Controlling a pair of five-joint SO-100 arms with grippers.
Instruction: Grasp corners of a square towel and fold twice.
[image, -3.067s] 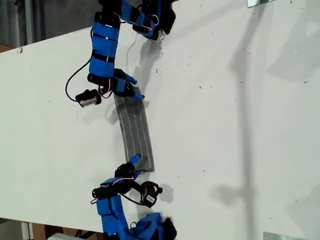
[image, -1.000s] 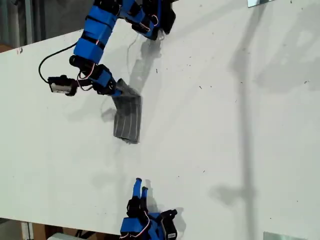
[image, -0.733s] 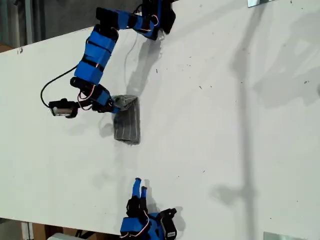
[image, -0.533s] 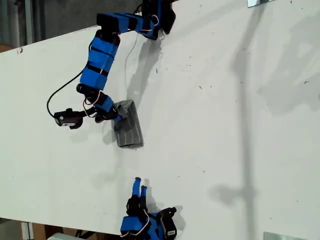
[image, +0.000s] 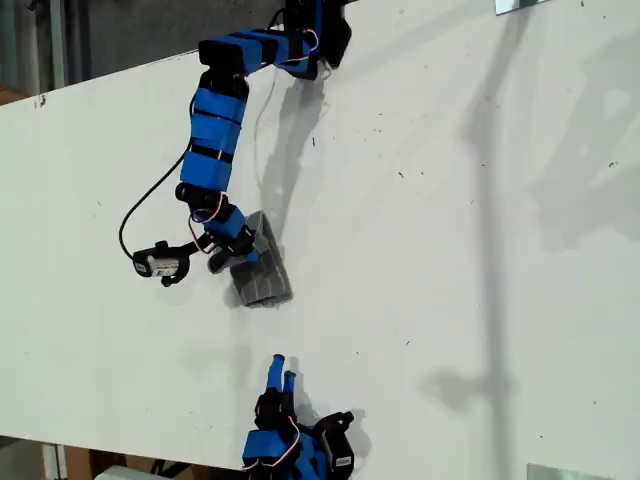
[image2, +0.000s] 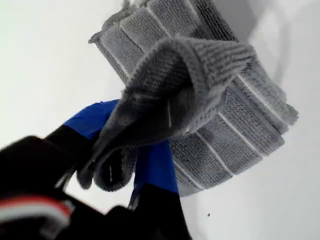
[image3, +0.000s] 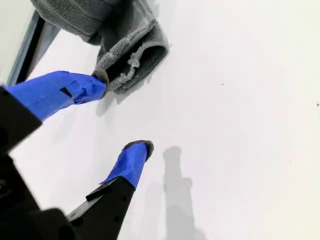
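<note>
On the white table (image: 450, 250), my first gripper (image: 243, 243) is pinching a fold of the striped grey towel (image: 262, 275); my second gripper (image: 279, 368) is hovering with jaws apart, well clear.

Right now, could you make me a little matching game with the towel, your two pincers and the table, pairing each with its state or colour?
Things:
1. towel
2. my first pincer
3. my second pincer
4. table

States or colours:
A. open, holding nothing
B. white with a few dark specks
C. grey with thin white stripes, folded into a small bundle
D. shut on cloth

Pairs: 1-C, 2-D, 3-A, 4-B.
</note>
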